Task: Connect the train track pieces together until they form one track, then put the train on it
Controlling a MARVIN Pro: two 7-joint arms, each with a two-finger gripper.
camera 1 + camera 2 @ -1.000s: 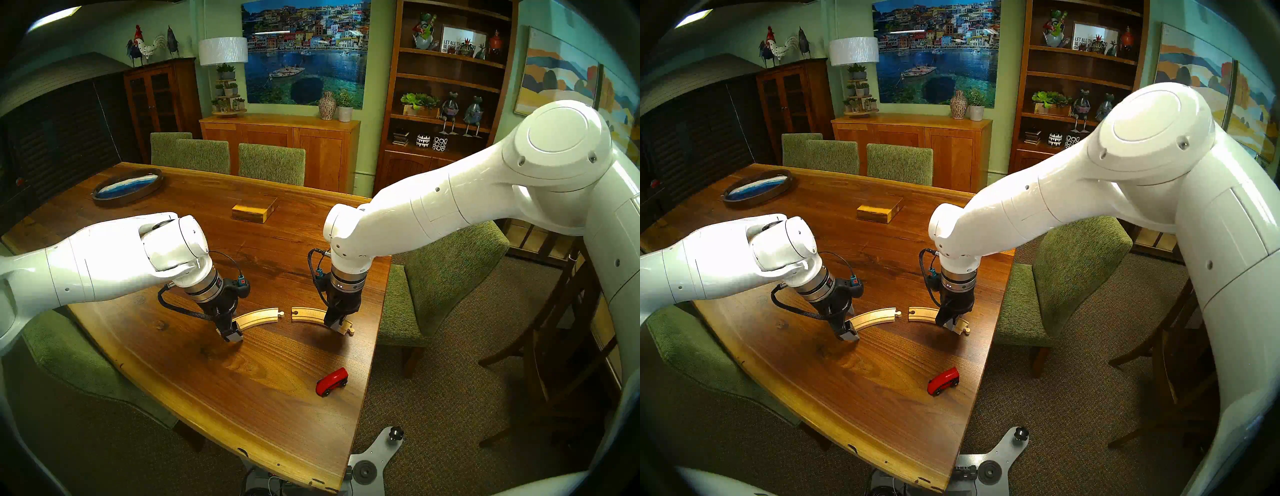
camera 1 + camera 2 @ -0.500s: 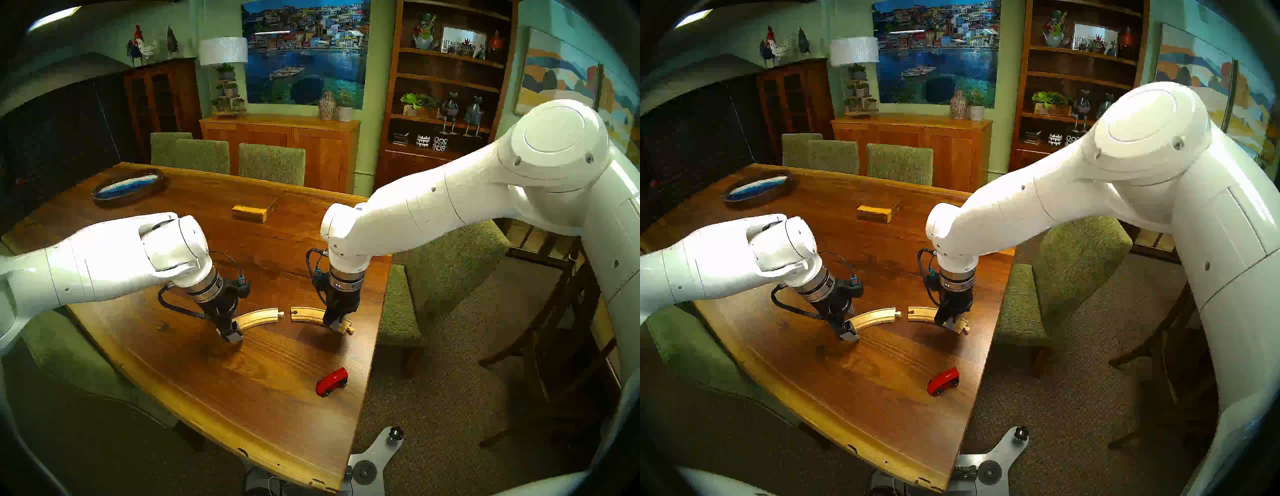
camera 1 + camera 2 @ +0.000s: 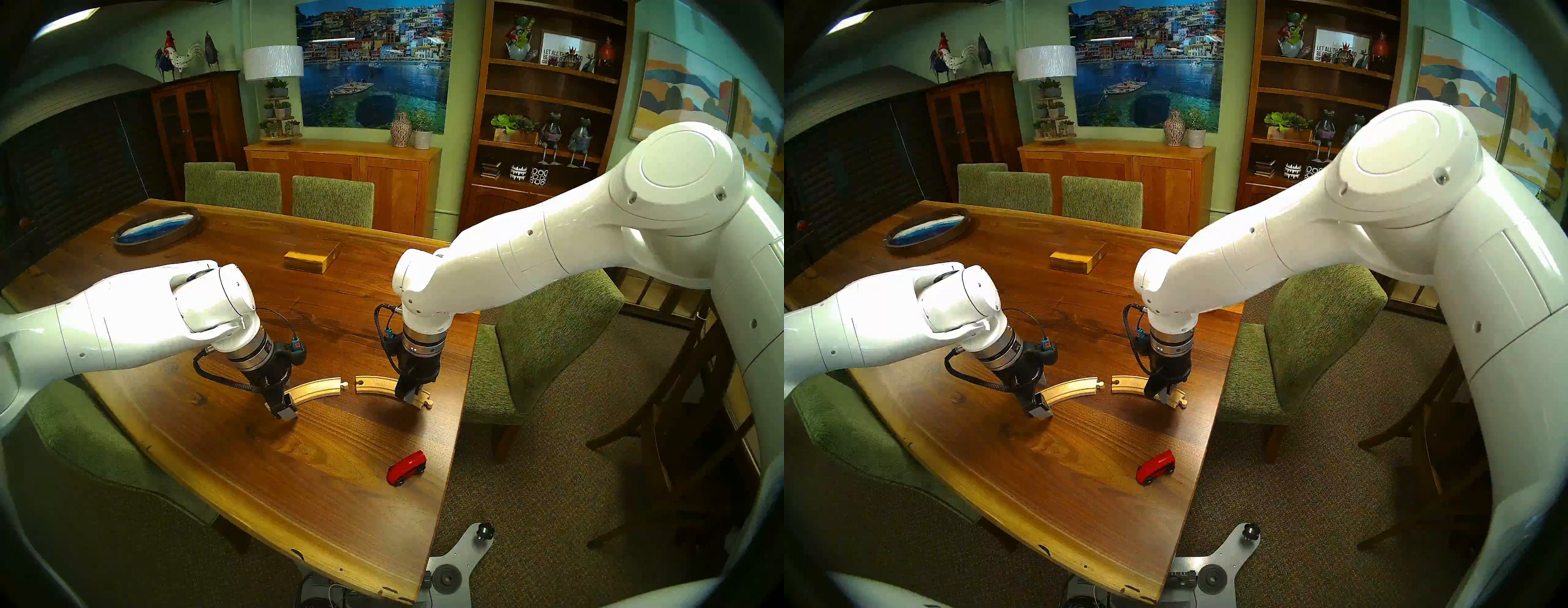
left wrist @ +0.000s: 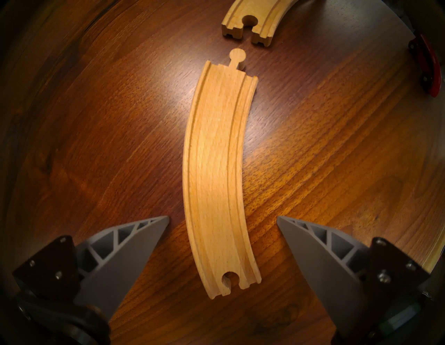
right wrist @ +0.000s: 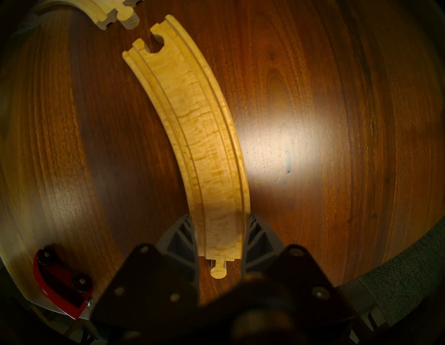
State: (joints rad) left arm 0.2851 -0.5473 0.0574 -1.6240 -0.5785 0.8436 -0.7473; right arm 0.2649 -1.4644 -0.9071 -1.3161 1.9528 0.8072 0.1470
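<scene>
Two curved pale wooden track pieces lie end to end on the table, a small gap between them. The left piece (image 3: 318, 388) (image 4: 216, 168) points its round peg at the hole end of the right piece (image 3: 377, 384) (image 5: 199, 132). My left gripper (image 3: 284, 409) (image 4: 222, 218) is open, its fingers standing either side of the left piece's hole end without touching it. My right gripper (image 3: 409, 397) (image 5: 220, 228) is shut on the right piece near its peg end. The red train (image 3: 406, 467) (image 5: 60, 281) sits alone near the table's right front edge.
A rectangular wooden block (image 3: 312, 258) lies mid-table behind the arms. An oval dark tray (image 3: 157, 229) sits at the far left. Green chairs (image 3: 547, 331) stand around the table. The table's right edge (image 3: 460, 407) runs close to the right piece.
The right gripper's fingers have closed in onto the right track piece, and wrist and piece have shifted slightly left. The left arm and the train have not moved.
</scene>
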